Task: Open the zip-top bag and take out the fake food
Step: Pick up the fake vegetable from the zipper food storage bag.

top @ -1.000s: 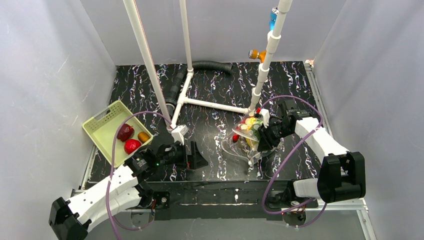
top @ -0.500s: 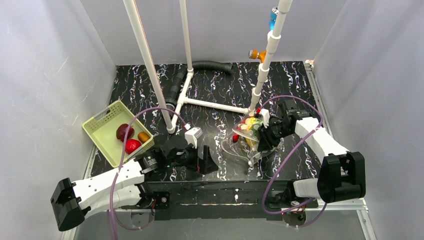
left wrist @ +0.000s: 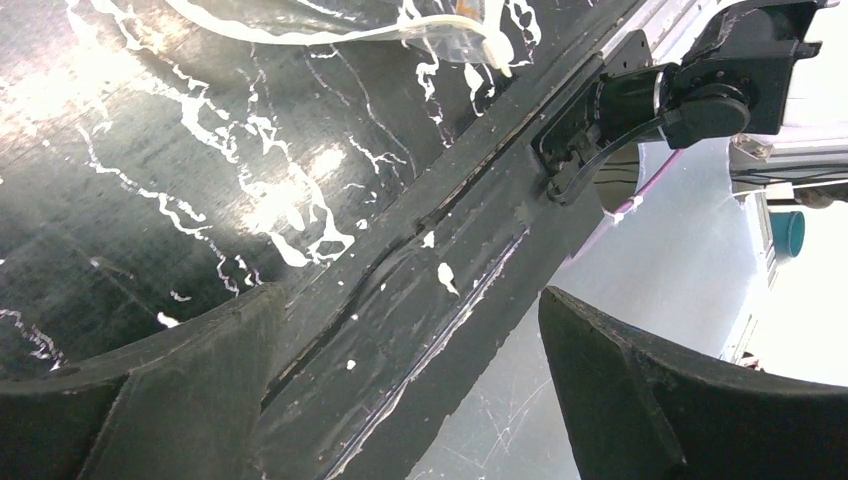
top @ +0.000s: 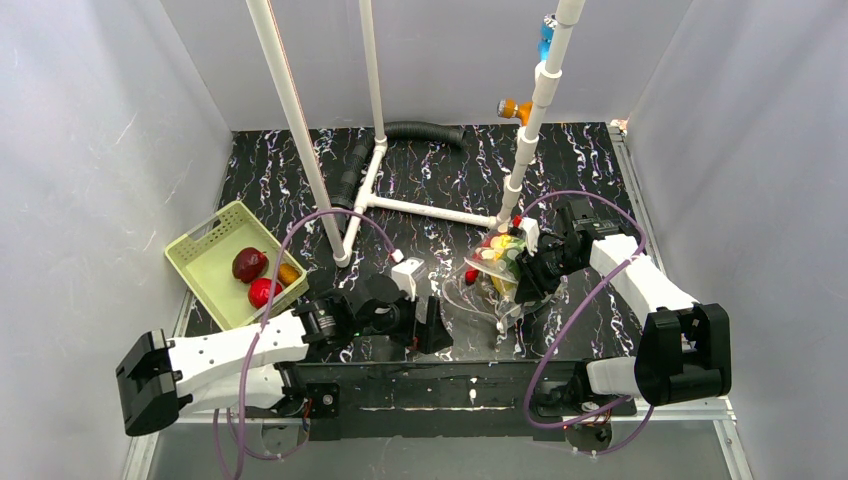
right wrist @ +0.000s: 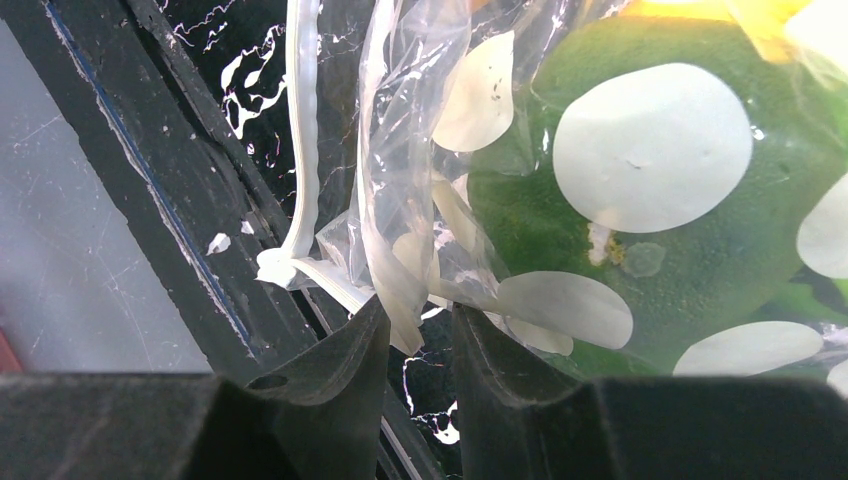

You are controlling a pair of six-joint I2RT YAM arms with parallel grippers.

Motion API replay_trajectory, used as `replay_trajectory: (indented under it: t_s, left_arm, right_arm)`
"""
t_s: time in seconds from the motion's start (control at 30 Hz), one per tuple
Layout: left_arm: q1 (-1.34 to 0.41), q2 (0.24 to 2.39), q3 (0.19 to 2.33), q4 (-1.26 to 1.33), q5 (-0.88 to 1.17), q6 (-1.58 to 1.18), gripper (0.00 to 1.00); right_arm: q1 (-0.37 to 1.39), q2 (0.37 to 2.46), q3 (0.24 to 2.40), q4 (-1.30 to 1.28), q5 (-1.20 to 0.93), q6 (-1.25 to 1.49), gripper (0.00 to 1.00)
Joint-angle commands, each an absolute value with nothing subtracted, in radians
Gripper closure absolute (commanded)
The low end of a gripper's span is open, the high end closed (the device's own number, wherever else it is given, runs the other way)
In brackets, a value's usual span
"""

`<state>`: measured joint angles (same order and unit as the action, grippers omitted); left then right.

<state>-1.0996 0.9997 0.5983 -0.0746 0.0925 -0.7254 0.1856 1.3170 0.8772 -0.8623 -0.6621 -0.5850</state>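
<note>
Zip-top bag, holding fake food, just nearside of white post, pinched by right gripper; left gripper further left of post, bag to its right.
Left wrist: jaws wide, empty.
Right wrist: fingers nearly closed on bag film.

- Top external: fixed, high behind the arm bases, looking down on the whole table.
- Left wrist: low and close over the table's near edge, with the zip-top bag rim at the top of its view.
- Right wrist: tight close-up on the same bag, which the top view also shows.
</note>
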Motion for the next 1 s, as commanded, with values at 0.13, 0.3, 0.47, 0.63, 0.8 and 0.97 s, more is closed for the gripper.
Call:
replay_trajectory:
  t_s: [0.13, 0.3, 0.47, 0.63, 0.8, 0.97]
  left_arm:
    - [-1.159, 1.120, 0.689, -0.006, 0.016, -0.724, 0.02]
    - [-1.179, 1.210, 0.734, 0.057, -0.065, -0.728, 0.02]
    - [-1.180, 1.273, 0.810, 0.052, -0.119, -0.655, 0.02]
    - [-1.178, 1.361, 0.901, 0.018, -0.165, -0.542, 0.02]
    - [-1.160, 1.453, 0.975, -0.038, -0.191, -0.470, 0.08]
    - [-1.119, 1.538, 1.027, -0.054, -0.219, -0.438, 0.18]
  right_arm:
    - [0.190, 1.304, 0.913, -0.877, -0.691, -0.606, 0.63]
    - [0.190, 1.302, 0.911, -0.877, -0.693, -0.606, 0.63]
    - [0.190, 1.296, 0.910, -0.876, -0.696, -0.607, 0.63]
    - [0.190, 1.296, 0.911, -0.878, -0.698, -0.608, 0.63]
    - [0.190, 1.293, 0.911, -0.878, -0.699, -0.609, 0.63]
    - [0.191, 1.293, 0.912, -0.879, -0.701, -0.610, 0.63]
